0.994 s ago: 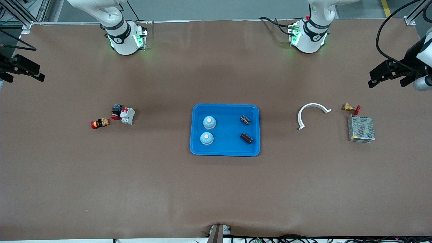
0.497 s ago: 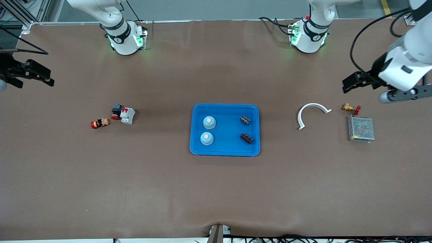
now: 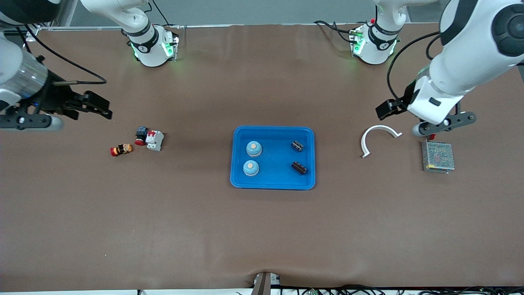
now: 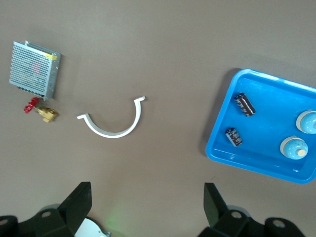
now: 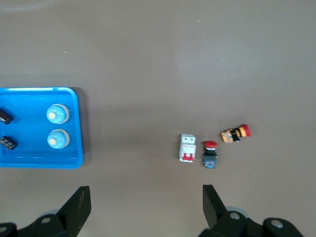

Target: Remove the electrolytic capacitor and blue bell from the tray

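Apparently brass valve (image 4: 42,109) largely under left arm.

The left arm hides the brass valve (image 4: 42,109) in the front view; it shows in the left wrist view.

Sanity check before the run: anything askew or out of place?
Nothing stands out. Two bells and two capacitors sit apart in the blue tray, nothing spilled. Left gripper and right gripper hang open over bare table.
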